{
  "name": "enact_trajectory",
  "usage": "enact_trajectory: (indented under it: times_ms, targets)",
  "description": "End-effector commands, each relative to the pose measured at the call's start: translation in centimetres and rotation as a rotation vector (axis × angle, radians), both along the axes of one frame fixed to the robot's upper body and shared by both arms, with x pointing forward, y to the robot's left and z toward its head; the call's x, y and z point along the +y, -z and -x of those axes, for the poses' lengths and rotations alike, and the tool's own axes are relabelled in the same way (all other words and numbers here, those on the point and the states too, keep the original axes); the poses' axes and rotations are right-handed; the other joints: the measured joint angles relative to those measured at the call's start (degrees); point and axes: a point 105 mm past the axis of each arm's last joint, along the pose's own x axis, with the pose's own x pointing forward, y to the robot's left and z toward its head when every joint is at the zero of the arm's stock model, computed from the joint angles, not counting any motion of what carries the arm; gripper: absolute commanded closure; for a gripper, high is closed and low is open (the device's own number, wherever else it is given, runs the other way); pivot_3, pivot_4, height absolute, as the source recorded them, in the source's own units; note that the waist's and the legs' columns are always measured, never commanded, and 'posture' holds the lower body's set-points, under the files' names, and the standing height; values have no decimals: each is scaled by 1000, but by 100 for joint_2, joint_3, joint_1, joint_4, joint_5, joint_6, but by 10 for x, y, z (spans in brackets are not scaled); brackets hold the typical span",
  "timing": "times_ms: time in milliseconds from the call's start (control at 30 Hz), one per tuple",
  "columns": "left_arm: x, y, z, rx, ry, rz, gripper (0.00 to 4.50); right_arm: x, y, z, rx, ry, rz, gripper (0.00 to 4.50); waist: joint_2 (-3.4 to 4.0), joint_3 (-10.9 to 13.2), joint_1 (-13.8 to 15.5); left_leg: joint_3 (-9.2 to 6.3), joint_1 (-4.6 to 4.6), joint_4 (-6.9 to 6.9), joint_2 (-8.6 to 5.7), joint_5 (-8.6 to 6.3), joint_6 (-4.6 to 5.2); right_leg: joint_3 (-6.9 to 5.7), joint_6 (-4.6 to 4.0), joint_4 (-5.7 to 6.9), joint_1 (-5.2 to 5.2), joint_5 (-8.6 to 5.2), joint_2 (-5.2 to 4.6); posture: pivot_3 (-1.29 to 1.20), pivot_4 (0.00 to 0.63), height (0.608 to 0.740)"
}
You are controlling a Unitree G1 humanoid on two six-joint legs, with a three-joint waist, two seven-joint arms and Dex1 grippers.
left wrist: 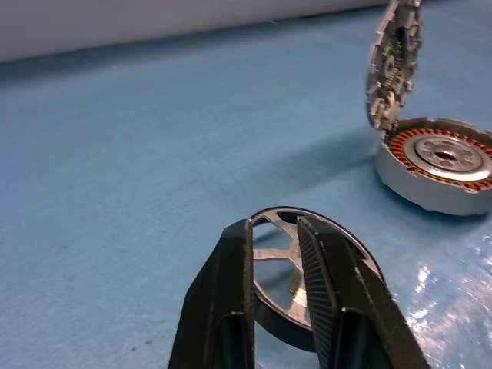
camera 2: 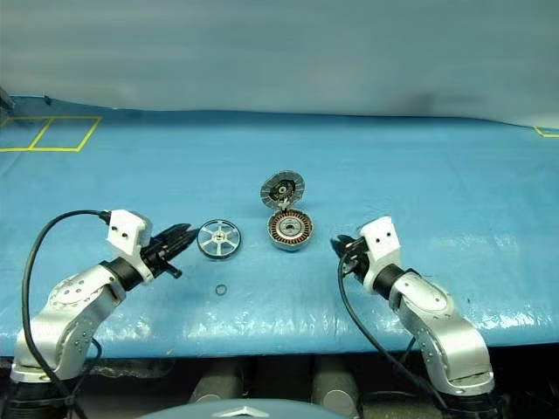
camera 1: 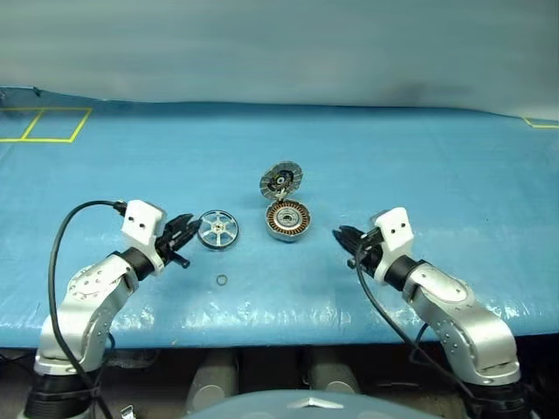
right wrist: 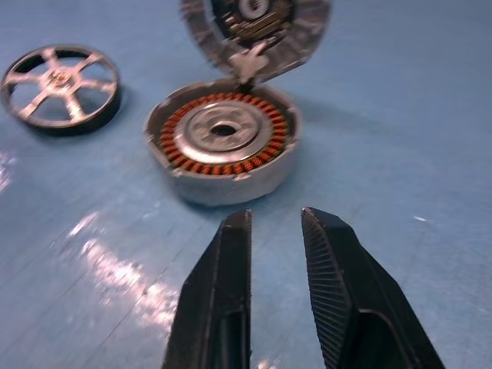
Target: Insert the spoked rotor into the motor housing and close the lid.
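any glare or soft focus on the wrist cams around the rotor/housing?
Left wrist view: glare patch on the blue cover beside the rotor; the hand's fingers look soft up close. Right wrist view: bright streaks on the cover left of the housing; the open lid is blurred and cropped, the rotor slightly soft.

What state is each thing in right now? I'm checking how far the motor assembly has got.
motor housing: open, copper windings showing, no rotor inside.
lid: swung up, standing at the housing's far edge.
spoked rotor: lying flat on the table, outside the housing.
small ring: loose on the table.
left gripper: open, at the rotor's rim.
right gripper: open, holding nothing.
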Motion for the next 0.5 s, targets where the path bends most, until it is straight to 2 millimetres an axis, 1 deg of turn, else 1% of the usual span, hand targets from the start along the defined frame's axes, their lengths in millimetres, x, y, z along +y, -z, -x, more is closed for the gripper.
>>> enact_trajectory:
  times_ms: [33, 100, 167, 200, 233, 267, 500]
  targets:
    - [-15, -1, 16, 55, 161, -55, 1970, 18, -4, 16, 28, -199, 82, 2302, -3, 7, 0, 1, -1, 1, 1, 0, 0, 0, -1, 1, -2, -1, 0, 0, 150, 740]
    - [-15, 2, 19, 84, 186, -84, 1234, 22, -4, 19, 41, -253, 106, 1577, -6, 14, 4, 1, -3, -1, 1, 0, 0, -1, -1, 0, -4, -1, 0, 0, 150, 740]
    - [-15, 4, 20, 97, 193, -99, 594, 26, -4, 19, 44, -280, 107, 977, -15, 25, 6, 2, -5, 0, 2, -1, 0, 0, -1, 0, -7, -1, 0, 0, 150, 740]
    - [-15, 5, 20, 100, 194, -100, 214, 27, -4, 18, 45, -288, 112, 574, -23, 32, 15, 1, -6, 0, 2, -1, 0, -1, -1, 0, -8, -1, 0, 0, 150, 740]
    - [-15, 5, 20, 102, 195, -100, 1, 28, -3, 18, 46, -295, 119, 288, -29, 37, 20, 1, -8, 0, 2, -1, 0, -1, -1, -1, -8, -1, 0, 0, 150, 740]
    - [-15, 6, 21, 106, 195, -103, 0, 30, -1, 19, 50, -307, 127, 20, -34, 40, 30, 1, -9, 0, 2, -1, 1, -1, -1, -1, -10, -1, 0, 0, 150, 740]
    - [-14, 9, 23, 109, 198, -134, 0, 35, 3, 19, 49, -326, 146, 20, -49, 58, 65, 1, -11, 1, 1, -3, 3, -2, 0, -2, -10, -1, 0, 0, 150, 740]
